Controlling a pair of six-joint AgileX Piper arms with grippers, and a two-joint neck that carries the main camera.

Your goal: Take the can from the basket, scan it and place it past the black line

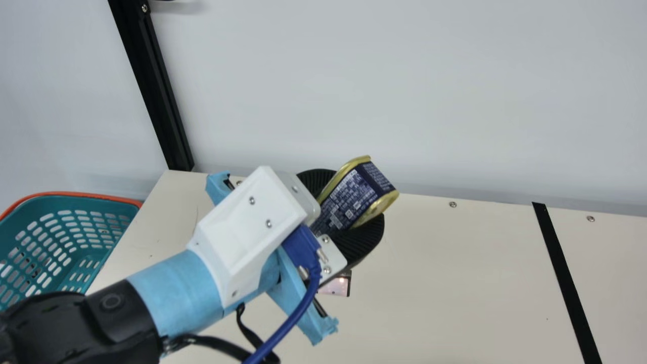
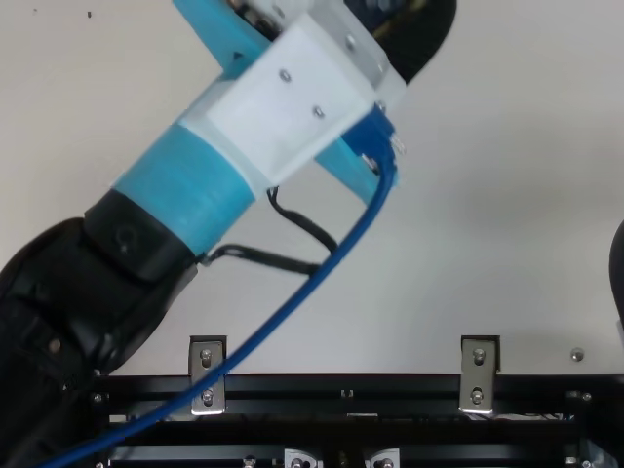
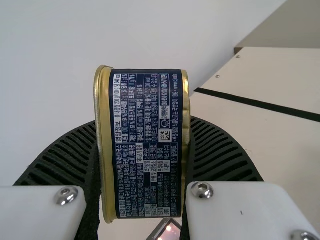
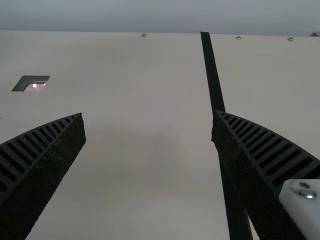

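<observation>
One can [image 1: 351, 199], blue-labelled with gold-coloured rims, is held aloft in the left gripper [image 1: 350, 215], out of the basket. Two black ribbed fingers [image 3: 60, 160] press against it from opposite sides, closed on it, and the main view shows it tilted over the cream bench [image 1: 455, 288]. Two fingers of the right gripper [image 2: 619, 273] stand wide apart in the right wrist view, nothing between them.

One basket [image 1: 60, 202], teal with an orange rim, sits at the bench's left side in the main view. One scanner window [image 1: 336, 286], dark-edged and glowing pinkish, lies partly beneath the left gripper there. One black line [image 1: 566, 280] crosses the bench well to the right; the can is on the basket's side of it. Three screws [image 4: 238, 38] run along the bench's far edge in the right wrist view. One blue cable [image 2: 292, 302] trails from the left arm, crossing one of two upright metal brackets [image 2: 479, 375].
</observation>
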